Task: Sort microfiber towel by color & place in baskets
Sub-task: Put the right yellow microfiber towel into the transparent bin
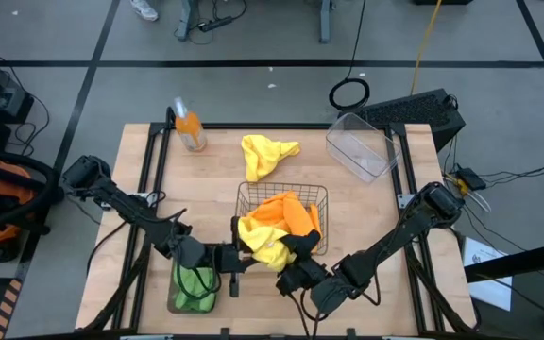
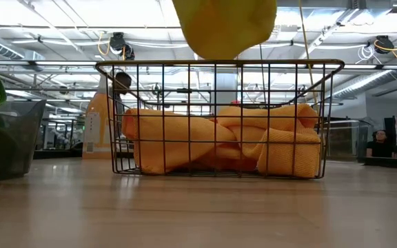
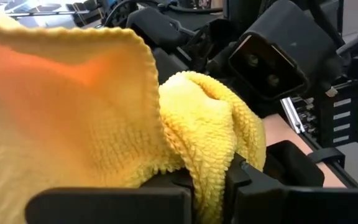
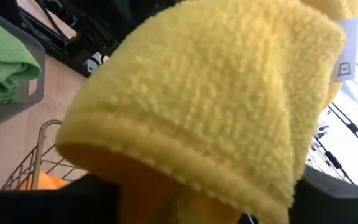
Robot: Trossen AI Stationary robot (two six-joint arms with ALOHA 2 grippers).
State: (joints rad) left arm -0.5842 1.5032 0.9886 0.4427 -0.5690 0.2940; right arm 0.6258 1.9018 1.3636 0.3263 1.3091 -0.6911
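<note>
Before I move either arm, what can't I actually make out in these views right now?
- Right gripper: fingers buried under the held yellow towel in the right wrist view.
- Grey tray: contents cut off by the low view's edge.
- Wire basket: floor hidden by orange towels.
- Clear tub: barely visible in the low view.

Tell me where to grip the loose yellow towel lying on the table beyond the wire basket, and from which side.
Grip the raised, bunched fold at the middle of the yellow towel, coming straight down from above. It lies crumpled on the bare table, clear of the wire basket and clear tub, so the bunched fold looks easiest to pinch.
</note>
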